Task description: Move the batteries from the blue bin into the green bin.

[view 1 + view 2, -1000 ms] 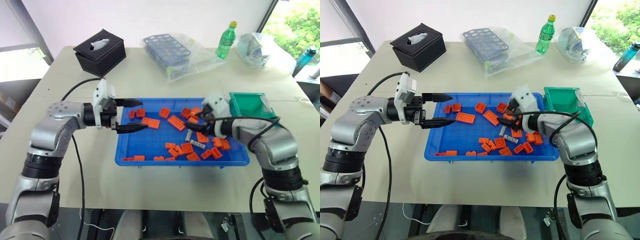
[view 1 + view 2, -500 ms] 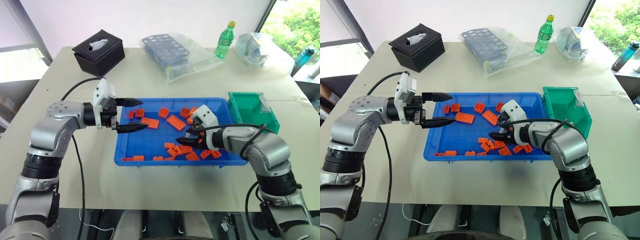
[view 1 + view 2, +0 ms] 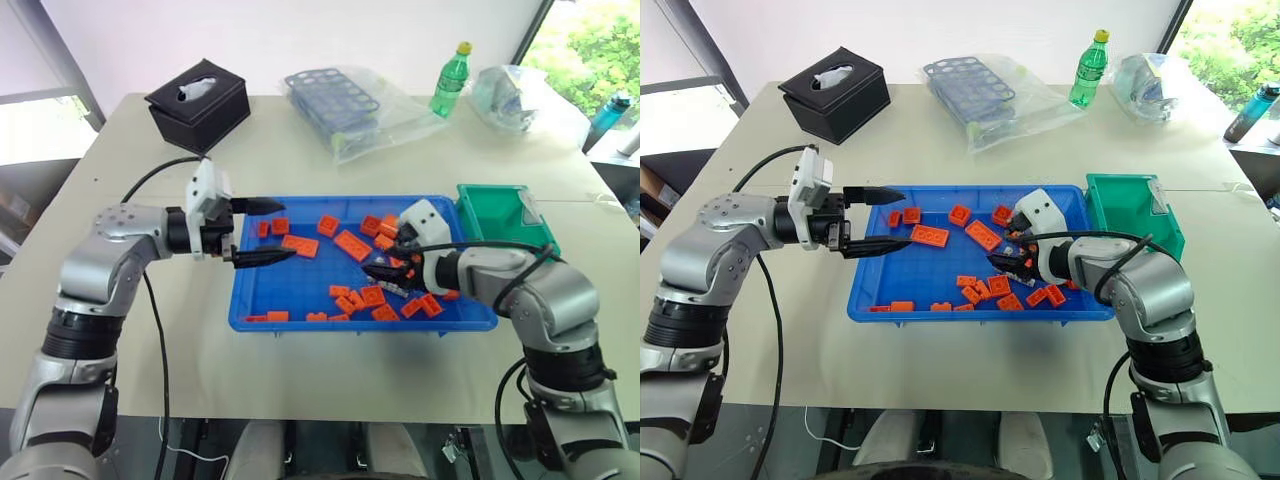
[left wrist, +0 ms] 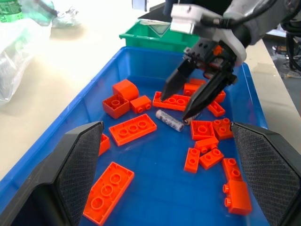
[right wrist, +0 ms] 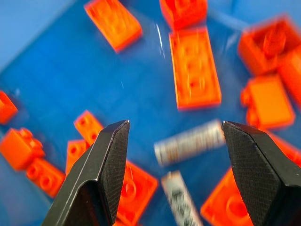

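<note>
- Right wrist view has the right gripper (image 5: 171, 188) with its two fingers spread wide and holding nothing, poised just above two batteries (image 5: 190, 141) that lie on the floor of the blue bin (image 3: 290, 290).
- One battery lies crosswise between the fingertips; the second (image 5: 178, 200) sits just beside it at an angle, partly against an orange brick (image 5: 195, 66).
- More orange bricks are scattered around them across the bin floor, thickest towards the right end.
- Left gripper (image 3: 262, 232) hangs level over the bin's left end, pointing right, its fingers also apart and empty.
- Green bin (image 3: 505, 215) stands touching the blue bin's far right corner; whether anything lies in it cannot be told.
- Farther back on the table sit a black tissue box (image 3: 200, 100), a plastic bag with a blue rack (image 3: 345, 105) and a green bottle (image 3: 452, 78).
</note>
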Controlling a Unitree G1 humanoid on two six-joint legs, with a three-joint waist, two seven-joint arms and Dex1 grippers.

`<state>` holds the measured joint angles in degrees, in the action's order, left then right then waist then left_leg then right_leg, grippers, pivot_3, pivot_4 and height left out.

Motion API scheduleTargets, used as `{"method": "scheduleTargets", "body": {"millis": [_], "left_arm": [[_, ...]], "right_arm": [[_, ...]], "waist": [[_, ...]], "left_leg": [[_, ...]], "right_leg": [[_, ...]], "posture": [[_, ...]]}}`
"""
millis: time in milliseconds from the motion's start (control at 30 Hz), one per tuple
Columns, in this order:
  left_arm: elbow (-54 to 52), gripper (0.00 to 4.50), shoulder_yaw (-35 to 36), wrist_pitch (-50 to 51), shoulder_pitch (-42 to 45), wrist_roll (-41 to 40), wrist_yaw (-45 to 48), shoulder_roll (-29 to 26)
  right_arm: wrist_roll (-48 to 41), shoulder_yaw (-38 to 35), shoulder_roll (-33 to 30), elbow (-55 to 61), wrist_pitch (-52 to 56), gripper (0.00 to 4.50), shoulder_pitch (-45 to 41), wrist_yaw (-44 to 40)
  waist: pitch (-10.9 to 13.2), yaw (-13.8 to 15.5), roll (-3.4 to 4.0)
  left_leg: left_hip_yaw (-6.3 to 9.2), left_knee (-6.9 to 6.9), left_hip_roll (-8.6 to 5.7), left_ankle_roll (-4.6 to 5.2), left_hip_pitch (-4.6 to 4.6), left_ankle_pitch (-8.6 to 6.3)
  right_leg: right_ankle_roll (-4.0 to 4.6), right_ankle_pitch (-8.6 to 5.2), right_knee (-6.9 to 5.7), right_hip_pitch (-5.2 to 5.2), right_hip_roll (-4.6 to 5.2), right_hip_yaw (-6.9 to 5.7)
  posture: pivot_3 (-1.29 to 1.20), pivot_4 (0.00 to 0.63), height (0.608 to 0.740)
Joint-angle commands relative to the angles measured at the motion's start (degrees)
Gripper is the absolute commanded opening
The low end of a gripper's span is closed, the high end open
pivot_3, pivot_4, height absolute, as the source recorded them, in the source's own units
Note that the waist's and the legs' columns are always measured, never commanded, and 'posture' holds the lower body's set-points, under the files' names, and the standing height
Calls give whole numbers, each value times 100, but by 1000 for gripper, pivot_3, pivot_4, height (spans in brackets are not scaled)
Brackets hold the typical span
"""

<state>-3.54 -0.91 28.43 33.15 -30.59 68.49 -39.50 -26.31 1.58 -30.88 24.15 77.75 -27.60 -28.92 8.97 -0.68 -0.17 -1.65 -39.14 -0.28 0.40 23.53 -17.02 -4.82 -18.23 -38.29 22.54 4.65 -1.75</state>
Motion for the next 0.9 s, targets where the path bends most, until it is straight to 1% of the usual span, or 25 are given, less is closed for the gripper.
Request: {"method": "scheduleTargets", "body": {"millis": [33,233,433,667,733,767,900], "left_arm": [[-122,4500,102,-81,73,-2,16,-63],[-86,4500,59,-93,136,21,34,-36],[-68,4500,33,-110,176,48,41,-31],[-103,4500,68,-96,164,53,19,-46],[-116,4500,76,-94,150,54,10,-48],[-116,4500,78,-96,146,56,8,-50],[-132,4500,87,-90,136,53,-2,-58]], "right_arm": [[-121,-241,37,176,123,3204,33,87],[-82,-104,194,-161,-105,3204,30,168],[28,81,438,-791,-463,3204,-267,267],[195,398,492,-1186,-815,3204,-413,217],[210,447,491,-1181,-871,2692,-393,204],[212,457,498,-1176,-881,2324,-385,208],[264,563,447,-1097,-915,318,-328,193]], "waist": [[0,-2,0],[0,-8,0],[0,-9,0],[0,-7,0],[0,-9,0],[0,-10,0],[0,-8,0]], "left_leg": [[0,0,0,0,0,0],[0,0,0,0,0,0],[0,0,0,0,0,0],[0,0,0,0,0,0],[0,0,0,0,0,0],[0,0,0,0,0,0],[0,0,0,0,0,0]], "right_leg": [[0,0,0,0,-1,0],[0,0,0,1,-2,0],[0,0,-1,1,-3,0],[0,0,-1,1,-4,0],[0,0,-1,1,-4,0],[0,0,-1,2,-4,0],[0,0,-1,1,-4,0]], "posture": [[0,150,730],[0,150,730],[0,150,730],[0,150,730],[0,150,730],[0,150,730],[0,150,730]]}}
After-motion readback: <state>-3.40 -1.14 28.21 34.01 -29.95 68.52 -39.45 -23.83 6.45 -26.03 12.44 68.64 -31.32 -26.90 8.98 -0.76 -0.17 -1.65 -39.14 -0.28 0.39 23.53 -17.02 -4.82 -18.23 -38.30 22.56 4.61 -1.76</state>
